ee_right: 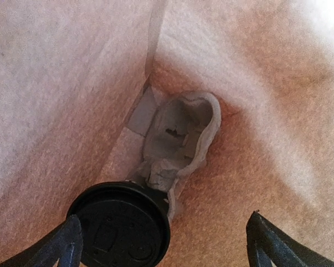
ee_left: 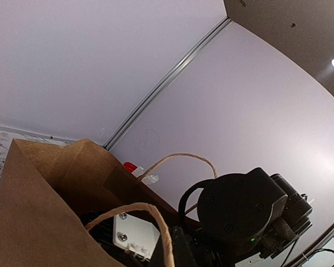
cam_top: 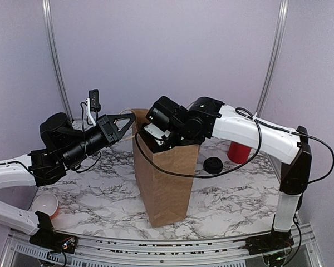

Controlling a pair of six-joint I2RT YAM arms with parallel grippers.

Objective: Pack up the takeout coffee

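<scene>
The brown paper bag (cam_top: 166, 178) stands upright mid-table. My right gripper (ee_right: 164, 245) reaches down inside it, jaws wide open. The takeout coffee's round black lid (ee_right: 119, 228) shows from above at the bag's bottom, beside one fingertip of my right gripper (ee_right: 69, 242) and apart from the other one; the cup under the lid is hidden. In the top view the cup is hidden by the bag. My left gripper (cam_top: 129, 118) is at the bag's top left rim, shut on the paper by the twine handle (ee_left: 156, 214).
A crumpled white paper piece (ee_right: 181, 139) lies on the bag's floor beyond the cup. A loose black lid (cam_top: 213, 165) and a red cup (cam_top: 239, 151) sit right of the bag. Another red cup, white inside (cam_top: 46, 204), is at the near left.
</scene>
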